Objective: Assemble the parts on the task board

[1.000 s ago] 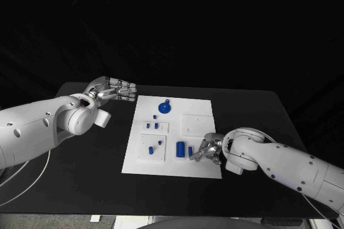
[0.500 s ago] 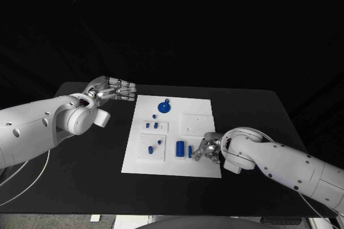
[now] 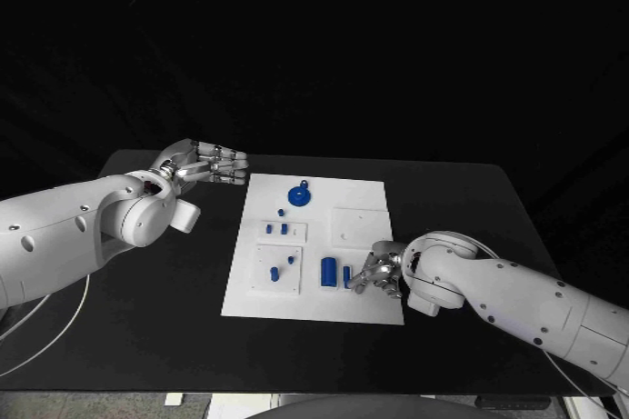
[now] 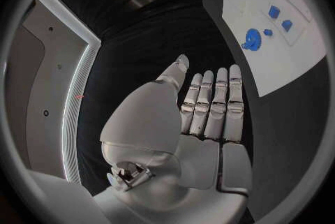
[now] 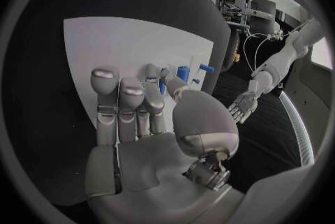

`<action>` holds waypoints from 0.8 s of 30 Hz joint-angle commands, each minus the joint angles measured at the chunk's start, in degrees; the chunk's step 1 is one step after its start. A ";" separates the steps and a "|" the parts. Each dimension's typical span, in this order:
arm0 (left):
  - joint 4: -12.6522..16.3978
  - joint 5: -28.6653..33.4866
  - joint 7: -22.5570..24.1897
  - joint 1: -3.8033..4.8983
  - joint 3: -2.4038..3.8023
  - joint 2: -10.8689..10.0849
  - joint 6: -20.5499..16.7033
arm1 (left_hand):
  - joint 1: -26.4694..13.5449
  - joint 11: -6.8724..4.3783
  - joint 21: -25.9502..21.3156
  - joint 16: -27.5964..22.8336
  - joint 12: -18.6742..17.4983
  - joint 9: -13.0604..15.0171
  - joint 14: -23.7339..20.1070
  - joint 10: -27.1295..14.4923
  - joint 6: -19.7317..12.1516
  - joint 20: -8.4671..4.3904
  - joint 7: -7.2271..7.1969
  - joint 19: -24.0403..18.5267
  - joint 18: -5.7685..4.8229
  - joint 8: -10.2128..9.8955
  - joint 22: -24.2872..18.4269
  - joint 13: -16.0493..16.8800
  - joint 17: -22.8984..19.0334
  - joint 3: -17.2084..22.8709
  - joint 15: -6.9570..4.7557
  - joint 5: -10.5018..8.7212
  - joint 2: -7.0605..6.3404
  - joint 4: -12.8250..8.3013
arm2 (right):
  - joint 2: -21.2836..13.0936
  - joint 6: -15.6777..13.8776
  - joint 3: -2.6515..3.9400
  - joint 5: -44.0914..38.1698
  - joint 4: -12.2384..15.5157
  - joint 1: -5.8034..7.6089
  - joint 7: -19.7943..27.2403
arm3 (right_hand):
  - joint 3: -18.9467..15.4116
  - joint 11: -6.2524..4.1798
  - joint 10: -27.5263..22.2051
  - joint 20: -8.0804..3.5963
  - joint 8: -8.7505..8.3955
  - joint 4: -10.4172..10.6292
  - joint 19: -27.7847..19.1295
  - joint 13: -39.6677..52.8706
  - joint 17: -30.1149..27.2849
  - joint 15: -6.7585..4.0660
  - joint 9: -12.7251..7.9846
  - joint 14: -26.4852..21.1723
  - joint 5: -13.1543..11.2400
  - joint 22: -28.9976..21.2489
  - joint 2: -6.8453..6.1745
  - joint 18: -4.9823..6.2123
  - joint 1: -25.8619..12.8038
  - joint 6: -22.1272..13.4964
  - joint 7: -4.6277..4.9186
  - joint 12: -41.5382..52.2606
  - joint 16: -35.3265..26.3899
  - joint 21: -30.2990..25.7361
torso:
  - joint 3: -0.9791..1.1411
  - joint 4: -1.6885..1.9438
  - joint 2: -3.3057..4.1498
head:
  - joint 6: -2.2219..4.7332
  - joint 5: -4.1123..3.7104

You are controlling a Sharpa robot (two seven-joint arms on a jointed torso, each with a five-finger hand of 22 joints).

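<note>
Head view: the right hand [image 3: 377, 275] sits low at the board's [image 3: 367, 192] near edge, fingertips bunched around a slim blue peg [image 3: 347, 275] beside the cylinder [image 3: 328, 271]; I judge it is pinching it. The left hand [image 3: 210, 163] hovers off the board over the counter [image 3: 485, 201].

Left wrist view: fingers straight, holding nothing; the gear [image 4: 250, 38] lies on the board.

Right wrist view: fingertips meet at the peg [image 5: 162, 86]. Next, lift and seat it squarely.

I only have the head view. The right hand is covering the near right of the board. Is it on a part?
Observer: In the right wrist view, a slim blue part shows between the right hand's thumb and a finger. Whether they grip it, I can't tell.
Operator: And the left hand's palm?
Observer: The left wrist view shows the left hand holding nothing, fingers straight, beside the task board.
</note>
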 commanded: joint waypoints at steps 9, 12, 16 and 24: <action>-0.48 0.54 1.86 0.01 -0.13 0.31 -0.82 | -0.59 0.04 0.02 -0.26 0.09 -0.05 -0.21 -0.28 -0.27 0.30 0.02 0.00 0.81 -0.07 -0.07 -0.03 -0.05 -0.10 0.04 -0.12 0.05 0.12 | -2.04 -0.91 -0.04 4.86 -0.70 0.00 8.93 | -9.32 0.46 -0.59 0.12 -0.15 5.39 2.98 0.78 -0.47 0.08 -0.20 0.01 3.11 -0.26 -4.28 0.13 2.55 -2.42 1.08 -0.61 -0.92 -0.70 | -0.09 -0.02 -0.42 | 1.40 -0.36; -0.83 1.31 3.09 0.00 -0.92 0.47 -1.87 | -0.51 0.01 0.03 -0.25 0.10 -0.05 -0.13 -0.20 -0.25 0.27 0.01 0.03 0.82 -0.05 -0.07 -0.03 -0.04 -0.08 0.01 -0.14 0.05 0.09 | -2.59 -2.70 0.06 7.32 -1.80 0.85 13.23 | -10.53 0.70 -0.68 0.29 -0.16 6.76 2.94 0.30 -0.96 0.18 -0.16 0.01 3.22 -0.54 -4.88 0.34 3.91 -3.38 1.39 -1.03 -1.53 -1.43 | -0.13 -0.14 -0.80 | 2.05 -0.52; -2.09 2.59 4.91 -0.09 -1.55 1.07 -2.71 | -0.18 -0.26 0.18 -0.24 0.09 -0.05 0.59 0.51 0.54 0.07 -0.26 0.38 0.84 0.06 0.00 -0.04 -0.04 0.23 -0.25 -0.03 0.29 0.02 | -2.32 -6.91 0.12 12.25 -5.36 3.09 21.30 | -11.44 0.83 -1.05 0.32 -0.18 7.24 2.89 -0.24 -1.36 0.17 -0.15 -0.15 3.63 -0.70 -4.60 0.66 5.55 -3.90 1.67 -1.50 -2.13 -2.08 | -0.30 -0.53 -1.76 | 3.14 -0.43; -5.95 5.05 7.24 -0.50 -1.86 3.06 -2.58 | 0.07 -1.32 0.65 -0.24 -0.14 -0.02 2.70 3.38 4.40 -0.70 -1.53 1.17 0.59 -0.20 0.24 -0.09 -0.04 1.97 -1.21 0.16 1.29 0.02 | 1.03 -13.01 0.15 21.15 -17.30 8.62 36.18 | -13.68 0.87 -8.05 0.56 -0.22 2.05 0.43 -13.87 -9.72 0.35 -0.31 -2.78 4.96 -12.06 -0.74 1.08 7.96 -5.16 2.13 -20.41 -13.07 -21.85 | -0.46 -0.88 -4.34 | 4.98 -0.65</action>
